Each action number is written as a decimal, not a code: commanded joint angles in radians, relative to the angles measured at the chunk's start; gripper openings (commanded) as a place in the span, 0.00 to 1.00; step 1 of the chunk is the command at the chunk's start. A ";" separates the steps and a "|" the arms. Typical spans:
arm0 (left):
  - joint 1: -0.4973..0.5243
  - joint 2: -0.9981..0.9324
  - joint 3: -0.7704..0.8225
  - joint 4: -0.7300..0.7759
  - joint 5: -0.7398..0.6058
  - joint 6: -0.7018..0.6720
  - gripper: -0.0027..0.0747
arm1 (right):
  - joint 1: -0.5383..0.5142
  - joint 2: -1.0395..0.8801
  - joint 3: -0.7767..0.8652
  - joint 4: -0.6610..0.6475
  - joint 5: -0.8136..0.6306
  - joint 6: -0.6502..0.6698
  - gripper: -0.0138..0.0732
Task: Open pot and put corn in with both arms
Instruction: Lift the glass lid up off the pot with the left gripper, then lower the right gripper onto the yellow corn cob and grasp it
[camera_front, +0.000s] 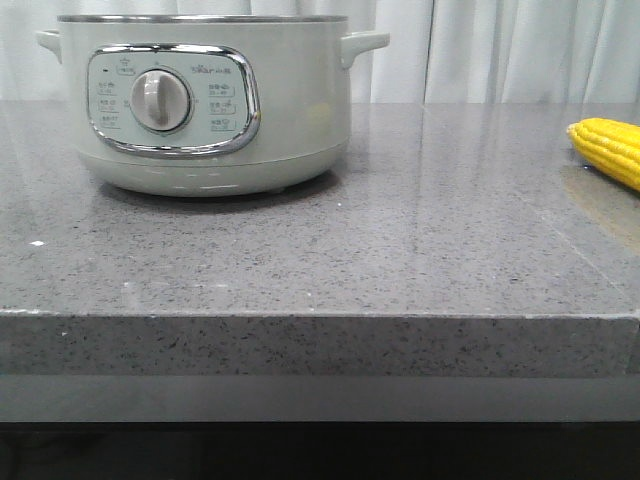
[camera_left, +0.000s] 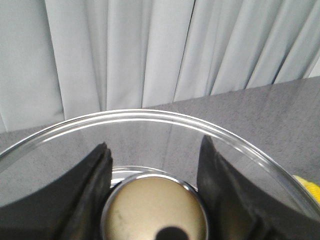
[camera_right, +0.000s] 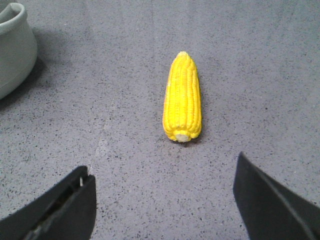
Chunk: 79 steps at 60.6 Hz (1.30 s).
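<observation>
The pot (camera_front: 200, 100) stands at the back left of the counter, its steel rim bare and no lid on it; its side also shows in the right wrist view (camera_right: 12, 45). In the left wrist view my left gripper (camera_left: 154, 146) is shut on the cream, chrome-ringed knob (camera_left: 155, 215) of a glass lid (camera_left: 150, 116). The corn (camera_front: 610, 148) lies at the counter's right edge. In the right wrist view the corn (camera_right: 182, 97) lies lengthwise ahead of my open, empty right gripper (camera_right: 162, 167), apart from it. Neither gripper shows in the front view.
The grey speckled counter (camera_front: 400, 250) ends in a front edge close to the camera. White curtains (camera_front: 500, 50) hang behind it. A sliver of yellow (camera_left: 310, 189) shows under the lid's rim in the left wrist view.
</observation>
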 joint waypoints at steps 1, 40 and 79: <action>0.002 -0.120 -0.046 -0.003 -0.069 0.000 0.28 | -0.004 0.009 -0.030 -0.009 -0.081 -0.005 0.83; 0.002 -0.688 0.533 0.055 -0.041 0.000 0.28 | -0.004 0.009 -0.030 -0.010 -0.092 -0.005 0.83; 0.002 -0.997 0.789 0.054 -0.020 0.000 0.28 | -0.053 0.211 -0.216 -0.011 0.090 0.007 0.83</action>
